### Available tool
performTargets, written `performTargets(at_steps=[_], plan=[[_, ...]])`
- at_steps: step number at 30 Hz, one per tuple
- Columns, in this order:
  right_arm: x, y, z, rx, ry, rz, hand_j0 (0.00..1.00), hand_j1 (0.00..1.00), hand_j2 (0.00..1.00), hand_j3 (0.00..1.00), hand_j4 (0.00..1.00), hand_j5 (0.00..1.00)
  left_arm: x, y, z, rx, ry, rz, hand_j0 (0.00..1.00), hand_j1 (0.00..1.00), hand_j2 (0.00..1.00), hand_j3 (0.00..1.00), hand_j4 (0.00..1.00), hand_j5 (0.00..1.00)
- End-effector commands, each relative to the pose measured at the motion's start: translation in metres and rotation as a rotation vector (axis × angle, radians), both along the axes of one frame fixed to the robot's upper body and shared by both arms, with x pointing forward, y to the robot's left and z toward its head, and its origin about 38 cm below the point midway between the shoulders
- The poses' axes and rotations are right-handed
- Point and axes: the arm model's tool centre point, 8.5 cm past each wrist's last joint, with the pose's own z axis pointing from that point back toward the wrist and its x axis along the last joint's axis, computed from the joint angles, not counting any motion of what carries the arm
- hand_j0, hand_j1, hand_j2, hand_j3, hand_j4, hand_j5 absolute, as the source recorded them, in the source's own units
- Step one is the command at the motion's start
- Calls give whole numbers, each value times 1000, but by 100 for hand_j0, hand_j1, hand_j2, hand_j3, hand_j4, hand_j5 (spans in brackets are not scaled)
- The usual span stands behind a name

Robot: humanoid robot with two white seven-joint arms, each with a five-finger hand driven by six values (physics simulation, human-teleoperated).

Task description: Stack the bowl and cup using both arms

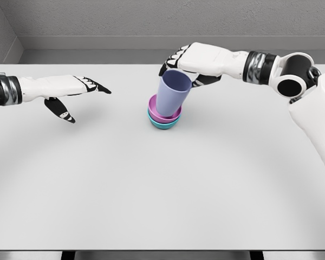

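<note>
Near the middle of the pale grey desk [151, 189] sits a small stack of two bowls: a teal bowl [163, 125] at the bottom, touching the desk, with a magenta bowl [168, 115] nested inside it so that only the teal one's rounded lower wall shows beneath the magenta rim. Standing in the magenta bowl is a lavender cup [170, 93], a smooth, slightly tapered tumbler that widens toward its open mouth; it leans to the right, its base down in the bowl and its rim tipped up toward the right robot hand [180, 64]. The cup's mouth faces up and away, and what little of its inside shows looks bare. All three vessels have a matte, plastic-like finish with no pattern. The right robot hand, white-shelled with black finger segments, reaches in from the right edge and curls around the cup's upper rim, fingers over the far side and the thumb just beside the right edge of the mouth, so it appears to hold the cup. The left robot hand [70, 92] hovers over the desk well apart from the stack, on the left, palm down with its fingers stretched out and the thumb hanging below, gripping nothing. The desk surface is smooth and uniform.
</note>
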Motion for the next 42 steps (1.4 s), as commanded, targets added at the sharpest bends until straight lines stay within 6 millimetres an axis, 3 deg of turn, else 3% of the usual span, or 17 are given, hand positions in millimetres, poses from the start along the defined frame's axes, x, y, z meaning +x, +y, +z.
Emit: performTargets(at_steps=[1,31,35,39,42], plan=[[0,4,-2,5,10,5,67,67,67,67,67,67,0,0,1,-6,1,3,100,100,100,100,100,100],[9,8,-22,-31,41,-26,67,67,67,67,67,67,0,0,0,-6,3,3,100,100,100,100,100,100],[8,8,-21,-31,40,-25,79,79,79,79,79,79,0,1,0,-7,2,4,100,100,100,100,100,100],[8,12,-22,-27,41,-18,100,100,100,100,100,100,0,1,0,-7,2,4,100,100,100,100,100,100],[6,16,-28,-39,53,-6,100,100,100,100,100,100,0,1,0,-7,2,4,100,100,100,100,100,100]])
